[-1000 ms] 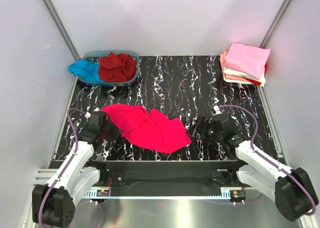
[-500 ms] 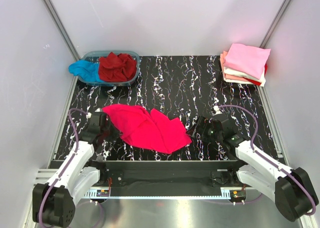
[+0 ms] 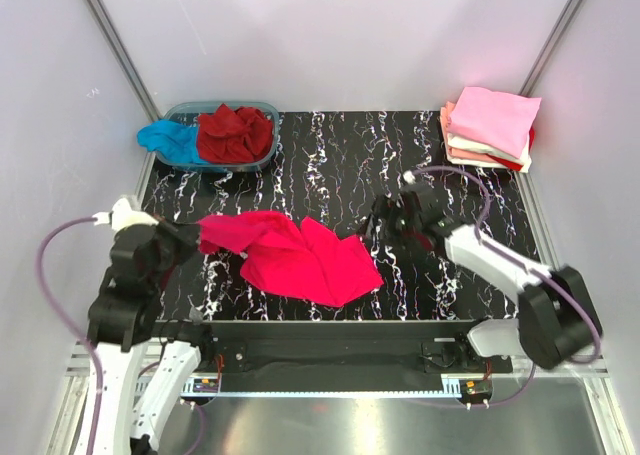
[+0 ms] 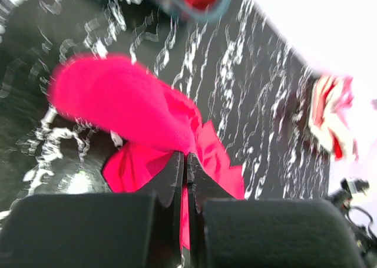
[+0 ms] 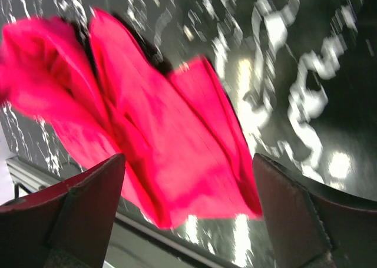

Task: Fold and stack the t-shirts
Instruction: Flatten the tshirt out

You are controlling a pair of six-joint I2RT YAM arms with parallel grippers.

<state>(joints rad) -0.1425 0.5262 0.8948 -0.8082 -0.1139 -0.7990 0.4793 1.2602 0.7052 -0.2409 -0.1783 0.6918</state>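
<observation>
Top external view: the left gripper (image 3: pixel 197 237), jaws shut on the left edge of the bright pinkish-red t-shirt (image 3: pixel 300 260), holds that edge high above the marbled table (image 3: pixel 350 165), nearer the arms than the blue-tinted tub (image 3: pixel 225 104) and straight in front of it. The rest of the shirt lies rumpled on the table, further right of the tub. The right gripper (image 3: pixel 375 225) hangs just over the shirt's right edge with its jaws wide and nothing between them. The step in hand looks like spreading the shirt flat before the first fold. To do it well, the right gripper should probably settle on a single layer at that right edge, not on the doubled flap beside it, and close firmly. Both arms could then draw apart evenly and low, so the cloth tightens without dragging or twisting.

The shirt is limp matte cotton, gathered in soft overlapping folds. The tub is rigid clear plastic, a rounded rectangle holding a crumpled dark red tee (image 3: pixel 235 133), with a turquoise tee (image 3: pixel 168 140) spilling over its left rim. The table is glossy black with white veins that catch the lights. Well to the right of the tub, along the same far edge, a squared stack of folded shirts (image 3: pixel 490 125) has a pale pink one on top
</observation>
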